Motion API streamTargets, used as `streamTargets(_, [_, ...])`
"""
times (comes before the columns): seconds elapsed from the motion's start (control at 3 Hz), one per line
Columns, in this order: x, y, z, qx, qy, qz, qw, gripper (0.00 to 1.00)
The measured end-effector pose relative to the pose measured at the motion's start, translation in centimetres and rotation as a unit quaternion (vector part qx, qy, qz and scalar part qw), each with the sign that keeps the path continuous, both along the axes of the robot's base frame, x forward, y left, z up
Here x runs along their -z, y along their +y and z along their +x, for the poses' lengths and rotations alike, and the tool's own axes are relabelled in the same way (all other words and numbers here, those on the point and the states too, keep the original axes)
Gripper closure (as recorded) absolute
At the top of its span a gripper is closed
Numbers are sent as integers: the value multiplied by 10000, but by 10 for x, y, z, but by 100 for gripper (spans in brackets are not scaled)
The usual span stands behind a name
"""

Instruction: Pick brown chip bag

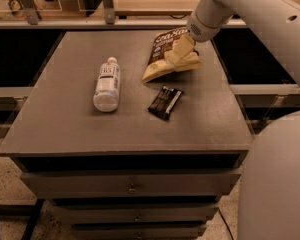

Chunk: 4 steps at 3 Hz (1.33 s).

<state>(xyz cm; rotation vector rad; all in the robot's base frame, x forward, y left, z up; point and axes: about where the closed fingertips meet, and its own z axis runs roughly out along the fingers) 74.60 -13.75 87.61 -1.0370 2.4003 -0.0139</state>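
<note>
The brown chip bag (160,48) lies at the back right of the grey cabinet top (60,129), dark brown end toward the back, cream-tan end pointing front left. My gripper (185,55) comes down from the upper right and sits over the bag's right side. Its cream fingers (182,46) stand apart, both over the bag, and hide part of it. The bag rests on the surface.
A clear plastic bottle (106,84) with a white label lies left of the bag. A small flat black wrapper (165,102) lies just in front of the bag. Drawers (132,186) run below the top. My white body (275,184) fills the lower right. A rail (90,22) runs behind.
</note>
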Motion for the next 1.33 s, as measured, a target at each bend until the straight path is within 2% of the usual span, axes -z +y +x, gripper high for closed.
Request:
streamTargets(0.33, [23, -4, 7, 260, 198, 157, 9993, 0])
streamTargets(0.67, [42, -2, 8, 271, 409, 274, 9984, 16])
streamTargets(1.0, [55, 1, 7, 248, 583, 175, 9978, 38])
streamTargets(1.33, [53, 1, 7, 247, 584, 174, 9978, 62])
